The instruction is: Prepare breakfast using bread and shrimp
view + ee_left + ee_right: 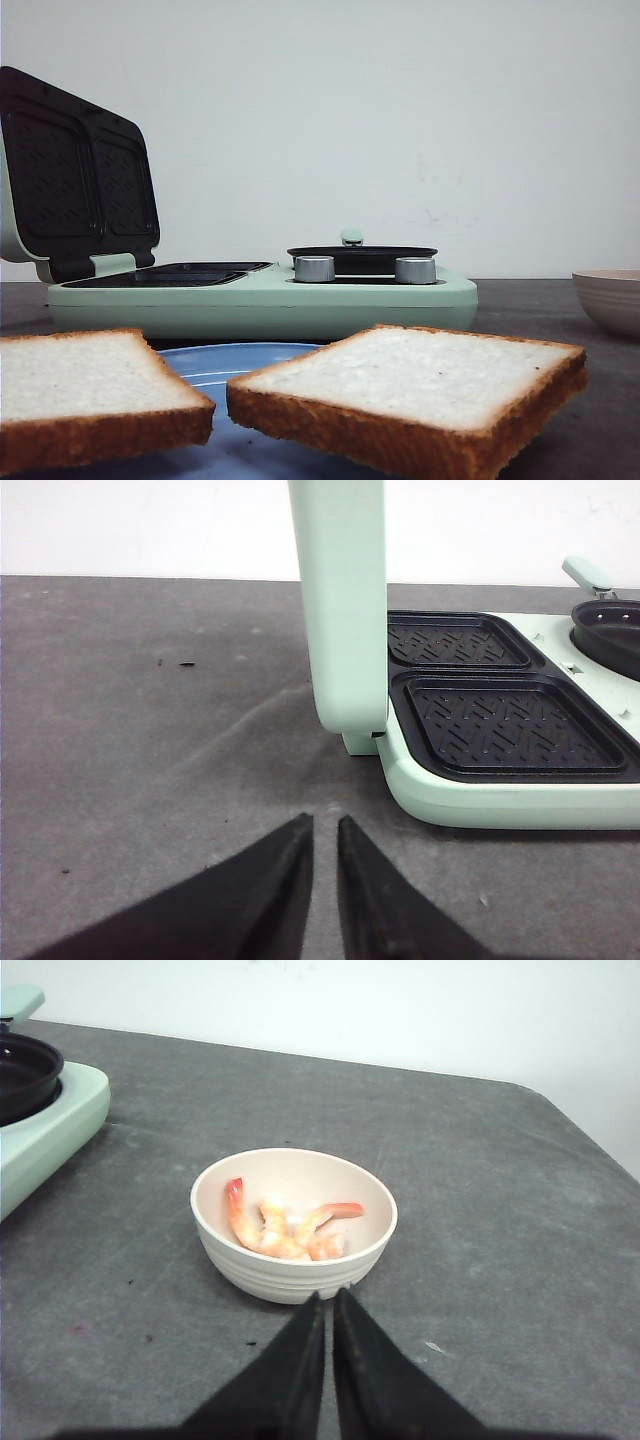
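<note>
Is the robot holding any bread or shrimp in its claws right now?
No, nothing is held. The left gripper and right gripper are both nearly closed on air. The shrimp lie in their bowl, the bread untouched.

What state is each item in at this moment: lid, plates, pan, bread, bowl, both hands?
Sandwich maker lid: open, standing upright.
Grill plates: bare, nothing on them.
Small pan: seated on the maker, contents not visible.
Bread slices: two, lying on the blue plate.
Bowl: upright, holding shrimp.
Left hand: nearly shut, empty.
Right hand: nearly shut, empty.
</note>
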